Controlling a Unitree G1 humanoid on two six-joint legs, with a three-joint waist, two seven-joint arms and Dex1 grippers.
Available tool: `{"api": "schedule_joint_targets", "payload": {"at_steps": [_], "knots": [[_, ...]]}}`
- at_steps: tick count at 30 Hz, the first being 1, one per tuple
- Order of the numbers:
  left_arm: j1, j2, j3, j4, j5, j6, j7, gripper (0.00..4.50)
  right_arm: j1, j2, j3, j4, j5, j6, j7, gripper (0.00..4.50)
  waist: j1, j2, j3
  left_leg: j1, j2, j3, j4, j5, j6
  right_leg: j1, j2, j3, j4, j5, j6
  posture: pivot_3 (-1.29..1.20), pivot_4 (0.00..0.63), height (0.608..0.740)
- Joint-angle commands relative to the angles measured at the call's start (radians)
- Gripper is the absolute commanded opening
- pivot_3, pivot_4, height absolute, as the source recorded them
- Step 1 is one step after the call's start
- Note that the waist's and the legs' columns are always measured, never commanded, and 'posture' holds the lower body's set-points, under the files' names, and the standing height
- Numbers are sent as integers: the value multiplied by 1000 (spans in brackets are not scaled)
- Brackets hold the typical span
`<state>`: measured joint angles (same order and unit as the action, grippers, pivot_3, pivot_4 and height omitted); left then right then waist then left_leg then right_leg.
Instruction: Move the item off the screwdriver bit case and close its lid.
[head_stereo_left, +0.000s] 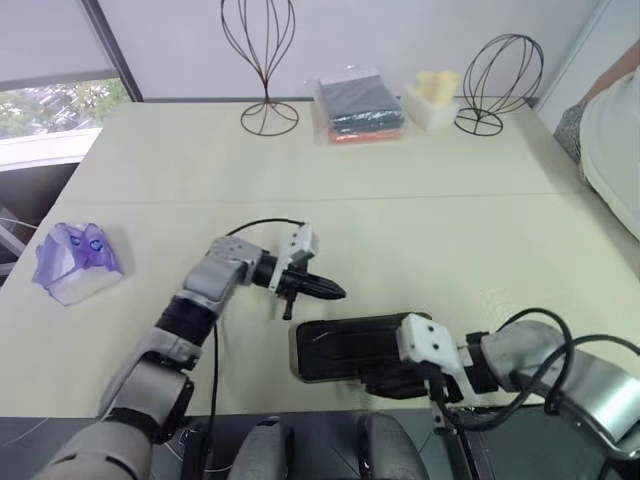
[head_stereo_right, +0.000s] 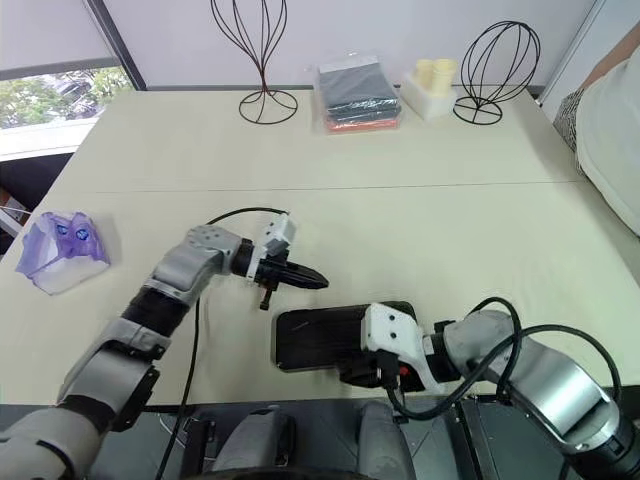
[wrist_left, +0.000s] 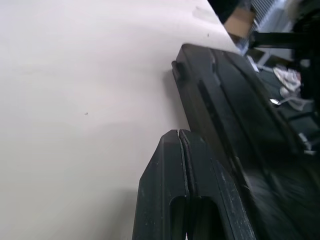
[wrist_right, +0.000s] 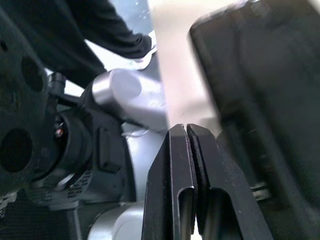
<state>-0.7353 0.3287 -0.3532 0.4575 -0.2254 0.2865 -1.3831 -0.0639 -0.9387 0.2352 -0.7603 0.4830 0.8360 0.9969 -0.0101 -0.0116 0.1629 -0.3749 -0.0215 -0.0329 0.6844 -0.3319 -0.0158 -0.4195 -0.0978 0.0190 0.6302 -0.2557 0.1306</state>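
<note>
Now the flat dark grey-blue plastic screwdriver bit case (head_stereo_left: 345, 348) lies at the table's near edge, apparently closed. My left gripper (head_stereo_left: 335, 291) and right gripper (wrist_right: 186, 131) are pressed together, empty; next I'd press the lid flat.

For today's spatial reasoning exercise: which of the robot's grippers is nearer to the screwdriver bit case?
Right. The right gripper is shut at the screwdriver bit case, against its near edge. The left gripper, also shut, hovers just beyond the case's far edge, apart from it.
</note>
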Motion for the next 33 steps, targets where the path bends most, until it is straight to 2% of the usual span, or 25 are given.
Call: {"api": "schedule_joint_targets", "payload": {"at_steps": [1,9,17,21,28,33], "knots": [[-16,-26,-15,24,41,-76,13,0,6,-19,39,7,-77,-33,-46,54,0,0,0,0,0,0,0,0,0,0,0,0,0,0,0,0,150,740],[18,-61,-37,46,92,-147,21,0,1,5,64,10,-155,-44,-139,54,1,0,0,0,0,-1,0,0,0,0,0,0,0,0,0,0,150,740],[25,-64,-37,109,139,-225,33,0,-48,104,65,68,-270,-82,-275,54,-2,0,-1,2,0,-1,0,0,0,1,0,0,0,0,0,0,150,740],[35,-58,-37,123,153,-252,31,0,-71,131,66,97,-287,-79,-282,54,-4,0,-1,3,1,-1,0,0,0,2,1,0,1,0,0,0,150,740],[35,-63,-45,136,177,-288,22,0,-90,117,86,111,-279,-63,-237,54,-3,0,-2,7,1,-1,0,0,0,7,1,0,1,0,0,0,150,740],[4,-49,5,163,169,-289,48,0,-17,30,81,14,-235,-37,-163,54,5,1,-2,9,0,-1,0,0,0,9,1,0,0,0,0,0,150,740]]}}
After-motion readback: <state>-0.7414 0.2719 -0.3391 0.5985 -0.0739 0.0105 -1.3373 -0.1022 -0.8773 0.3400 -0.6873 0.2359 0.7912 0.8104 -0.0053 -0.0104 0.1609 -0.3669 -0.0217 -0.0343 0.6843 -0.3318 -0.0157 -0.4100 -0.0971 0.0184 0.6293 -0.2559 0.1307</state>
